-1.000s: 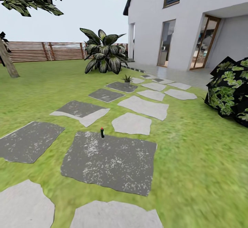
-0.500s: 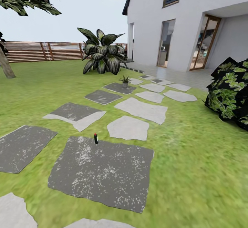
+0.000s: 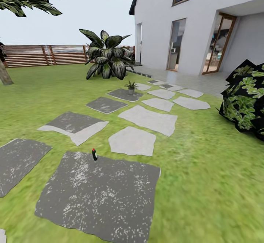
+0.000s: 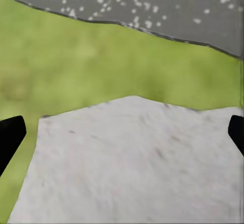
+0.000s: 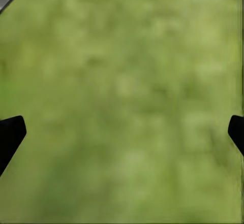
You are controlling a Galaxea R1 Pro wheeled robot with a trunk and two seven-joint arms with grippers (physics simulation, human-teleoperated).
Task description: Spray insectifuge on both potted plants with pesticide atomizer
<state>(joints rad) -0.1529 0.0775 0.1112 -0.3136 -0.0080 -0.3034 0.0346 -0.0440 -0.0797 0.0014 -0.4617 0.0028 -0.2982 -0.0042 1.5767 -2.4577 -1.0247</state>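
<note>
Pesticide atomizer (image 3: 94,154) unpicked, upright on dark paving slab (image 3: 99,195); both grippers spread, empty. You have pickup, spraying left.

The large paving slab (image 3: 99,195) at 6 o'clock looks like rough dark stone flecked white; the slab (image 3: 132,141) beyond is paler, matt stone. The fence (image 3: 44,55) at 10 o'clock is slatted brown wood. The house wall (image 3: 157,22) is smooth white plaster.
</note>
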